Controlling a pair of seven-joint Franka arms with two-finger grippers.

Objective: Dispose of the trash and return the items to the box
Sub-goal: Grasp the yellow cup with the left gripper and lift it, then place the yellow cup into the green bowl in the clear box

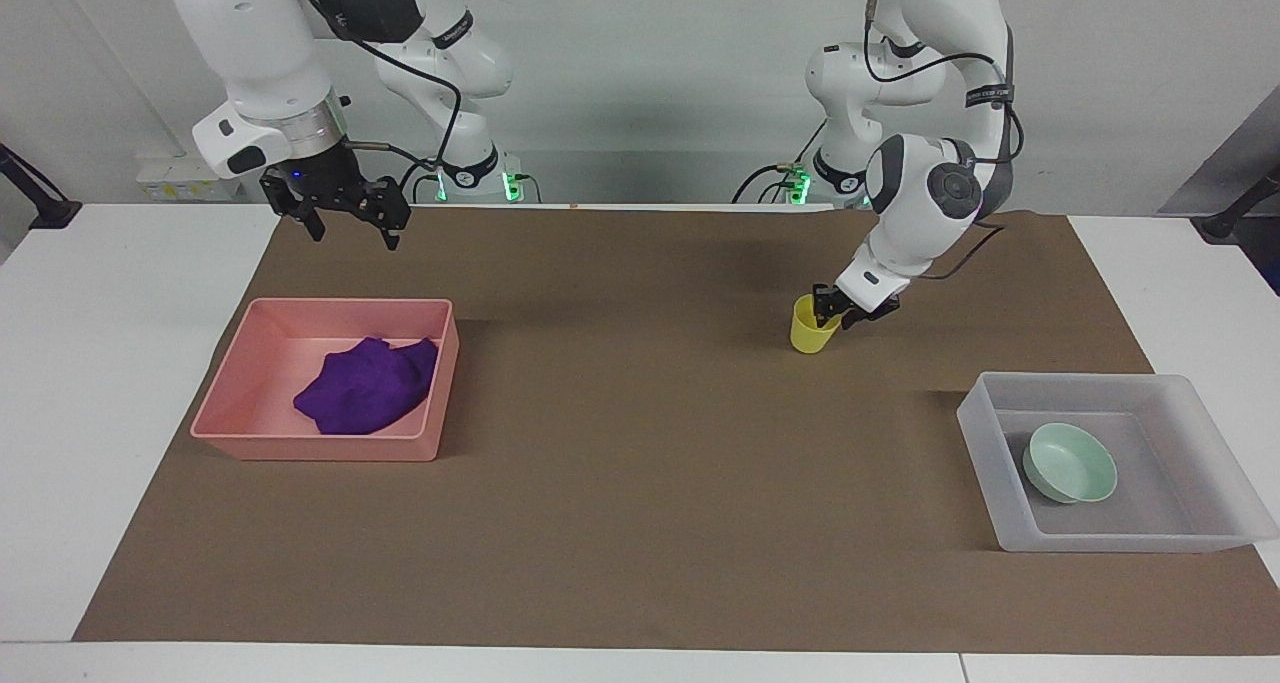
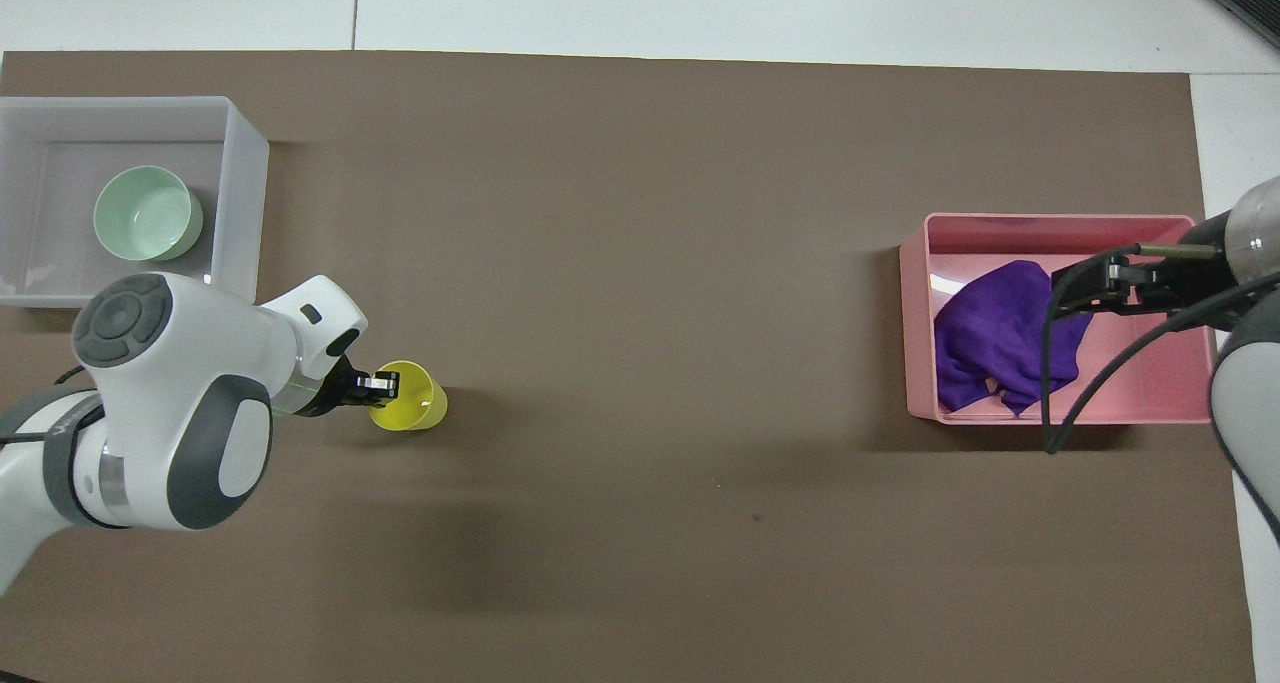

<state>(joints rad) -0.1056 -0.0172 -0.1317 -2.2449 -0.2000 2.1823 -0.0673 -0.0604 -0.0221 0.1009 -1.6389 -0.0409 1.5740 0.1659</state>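
The yellow cup stands on the brown mat. My left gripper is down at the cup's rim and shut on it, with one finger inside the cup. The mint-green bowl sits in the translucent box at the left arm's end of the table. The purple rag lies in the pink tray. My right gripper is open and empty, and waits in the air over the pink tray's edge nearer the robots.
A brown mat covers most of the white table. The box lies farther from the robots than the cup. The left arm's white elbow hangs over the mat beside the cup.
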